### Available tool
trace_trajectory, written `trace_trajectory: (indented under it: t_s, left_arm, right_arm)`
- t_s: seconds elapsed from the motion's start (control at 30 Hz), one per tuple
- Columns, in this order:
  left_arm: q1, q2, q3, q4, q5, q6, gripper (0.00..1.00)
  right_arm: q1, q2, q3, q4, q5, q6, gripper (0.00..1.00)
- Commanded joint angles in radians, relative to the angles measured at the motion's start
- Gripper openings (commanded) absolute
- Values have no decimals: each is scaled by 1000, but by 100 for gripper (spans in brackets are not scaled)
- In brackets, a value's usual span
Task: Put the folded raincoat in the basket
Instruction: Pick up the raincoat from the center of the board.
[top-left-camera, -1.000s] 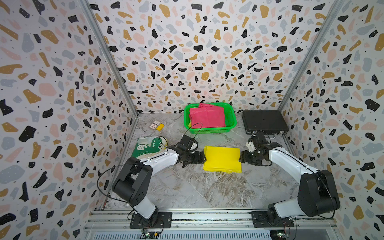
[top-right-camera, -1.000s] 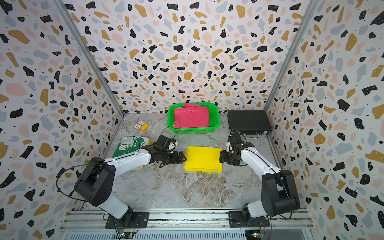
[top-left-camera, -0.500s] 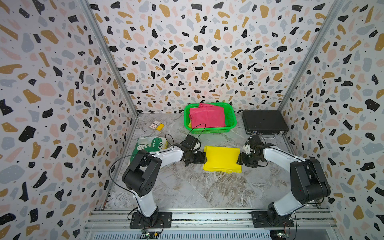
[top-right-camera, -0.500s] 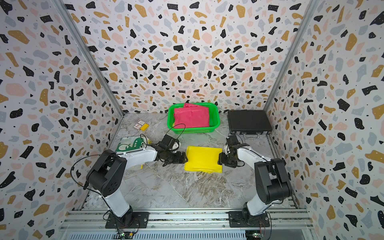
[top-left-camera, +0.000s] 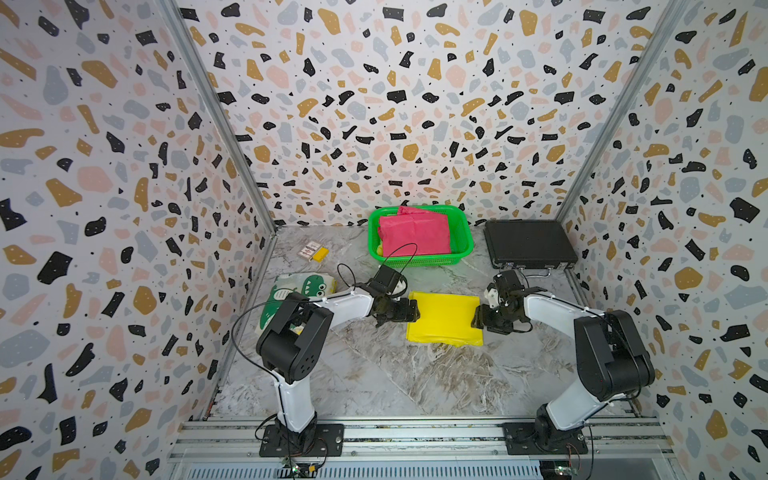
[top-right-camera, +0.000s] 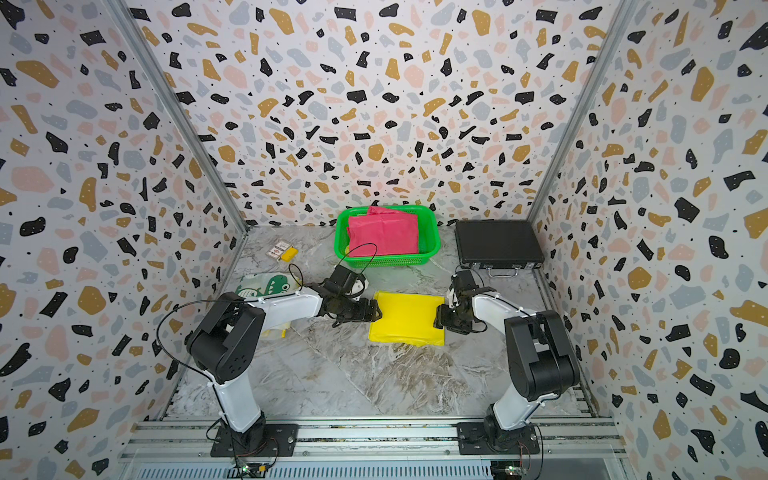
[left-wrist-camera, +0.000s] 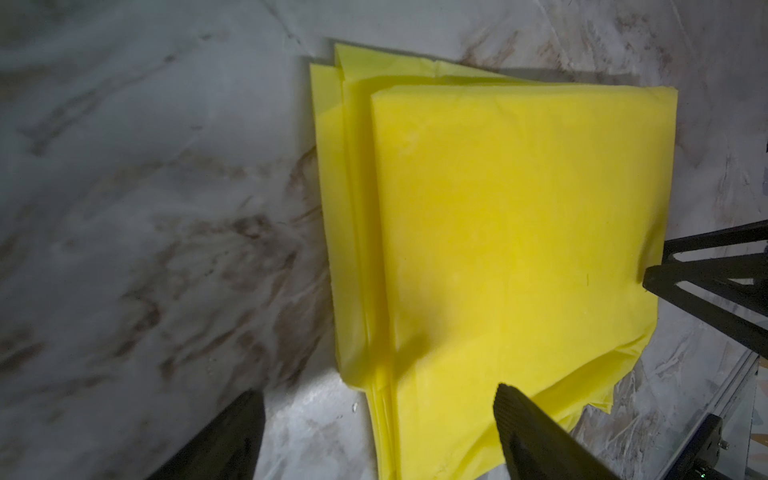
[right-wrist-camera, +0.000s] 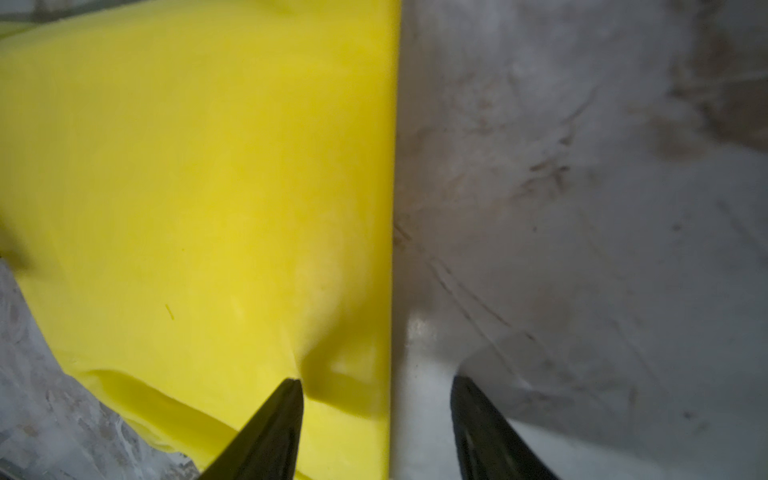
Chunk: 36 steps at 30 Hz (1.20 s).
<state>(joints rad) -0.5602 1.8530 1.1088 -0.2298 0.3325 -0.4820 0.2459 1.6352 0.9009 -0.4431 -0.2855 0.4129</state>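
Observation:
The folded raincoat (top-left-camera: 444, 318) (top-right-camera: 407, 318) is a flat yellow rectangle lying on the marble table. My left gripper (top-left-camera: 413, 311) (top-right-camera: 376, 311) stands open at its left edge; in the left wrist view (left-wrist-camera: 378, 411) one finger (left-wrist-camera: 528, 432) is over the yellow sheet (left-wrist-camera: 498, 232) and its mate is on the table. My right gripper (top-left-camera: 478, 320) (right-wrist-camera: 376, 390) is open astride the right edge, one finger (right-wrist-camera: 270, 428) pressing a dent into the raincoat (right-wrist-camera: 199, 187). The green basket (top-left-camera: 419, 261) (top-right-camera: 386, 261) stands behind, apart from both grippers.
A pink folded sheet (top-left-camera: 415, 237) fills the basket. A black briefcase (top-left-camera: 530, 245) lies at the back right. A dinosaur-print bag (top-left-camera: 299, 291) lies under my left arm, and small cards with a yellow block (top-left-camera: 313, 252) are at the back left. Patterned walls enclose three sides.
Both grippers have slid inward onto the raincoat's left and right edges. The right jaws have narrowed a little. The raincoat has stayed in place.

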Motion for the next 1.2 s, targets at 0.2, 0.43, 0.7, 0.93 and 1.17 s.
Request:
trace_trajectory:
  t_s: [0.2,0.43,0.7,0.93,1.17]
  left_arm:
    - [-22,91,24,-21,10,-9,86]
    - [-36,118,42,-22,14,-11,80]
    - [-38,127,48,-29,15,-7,64]
    - [-41,121,59,-43,17,-2,44]
    - [-44,110,68,-60,17,7,0]
  right_arm:
    - [4,50,-25,21,-12,25,58]
    - [25,52,-22,23,-1,35,56]
    - [55,62,-15,22,8,46,52]
    - [76,41,-9,20,17,56,42]
    - [95,26,-2,14,11,53,14]
